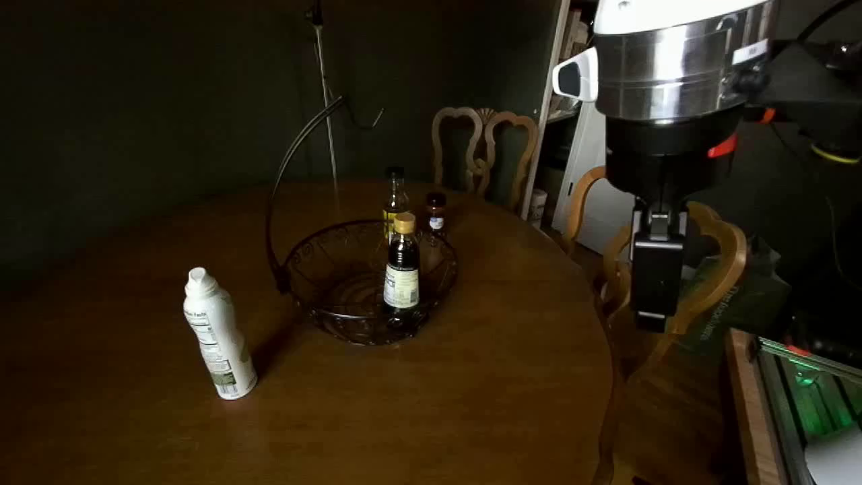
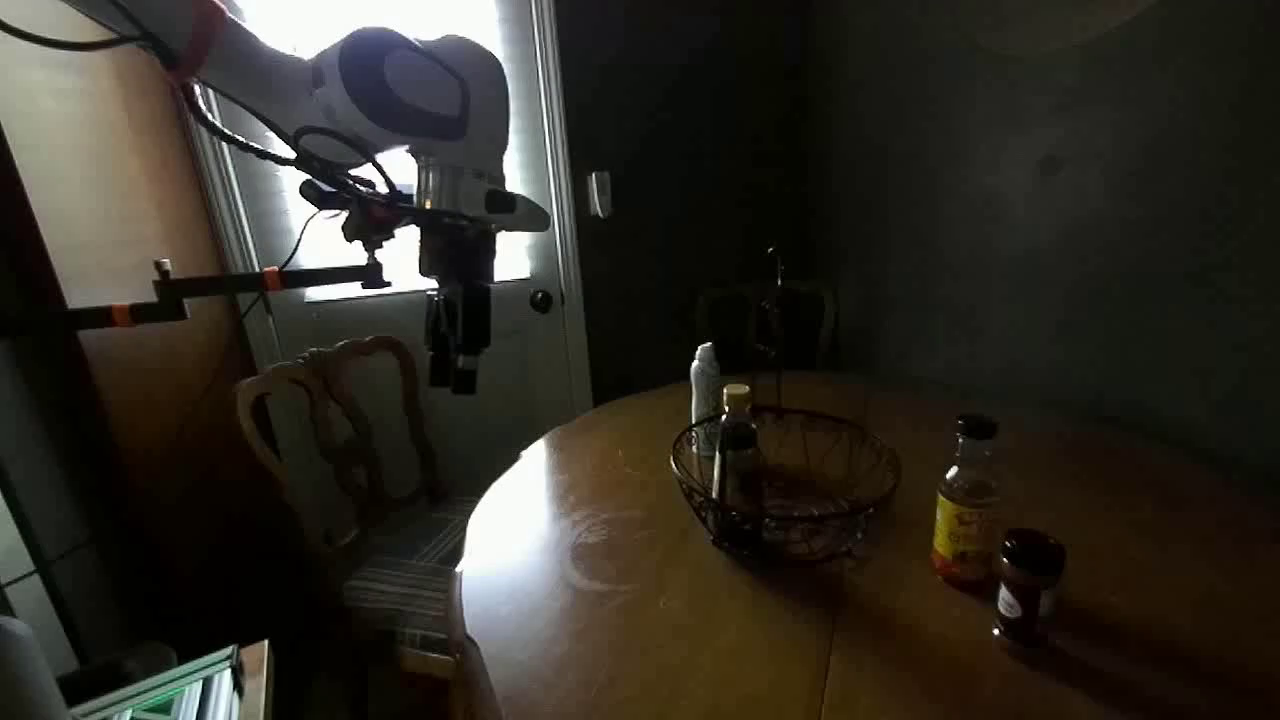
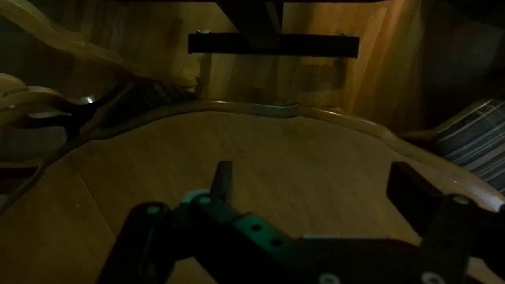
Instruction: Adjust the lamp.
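Observation:
No lamp shows clearly in any view. A dim pale rounded shape (image 2: 1065, 22) is cut off at the top right of an exterior view; I cannot tell whether it is a lamp. A thin pale pole or cord (image 1: 326, 101) rises behind the table in an exterior view; what it belongs to is unclear. My gripper (image 1: 653, 320) points down, high beside the table's edge. It also hangs in front of the bright door window's side in an exterior view (image 2: 453, 382). In the wrist view my gripper (image 3: 311, 171) has its fingers wide apart with nothing between them, above the table top.
The round wooden table (image 1: 471, 404) bears a dark wire basket (image 1: 350, 316) with a tall curved hook (image 1: 275, 182). A gold-capped bottle (image 1: 403, 276), a white spray bottle (image 1: 219, 337), a black-capped bottle (image 2: 965, 510) and a small jar (image 2: 1028, 590) stand there. Chairs (image 1: 727, 236) surround it.

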Available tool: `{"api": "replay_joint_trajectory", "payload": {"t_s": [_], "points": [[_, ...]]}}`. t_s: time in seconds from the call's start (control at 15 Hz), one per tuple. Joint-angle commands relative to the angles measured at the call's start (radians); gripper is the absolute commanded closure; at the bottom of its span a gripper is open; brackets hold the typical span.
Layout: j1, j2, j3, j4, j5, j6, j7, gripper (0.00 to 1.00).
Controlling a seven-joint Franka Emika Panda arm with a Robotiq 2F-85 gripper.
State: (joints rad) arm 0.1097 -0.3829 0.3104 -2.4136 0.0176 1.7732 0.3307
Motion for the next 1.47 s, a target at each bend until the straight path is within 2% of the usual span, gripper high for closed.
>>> {"api": "replay_joint_trajectory", "payload": {"t_s": [0.0,0.6,0.67,1.4], "points": [[0.022,0.003,-0.02,0.002,-0.007,-0.003,0.007,0.0],[0.018,0.005,-0.03,0.012,0.015,0.009,0.009,0.0],[0.014,-0.001,-0.048,0.022,0.046,0.04,0.008,0.0],[-0.079,-0.059,-0.304,0.436,0.372,-0.068,0.006,0.0]]}}
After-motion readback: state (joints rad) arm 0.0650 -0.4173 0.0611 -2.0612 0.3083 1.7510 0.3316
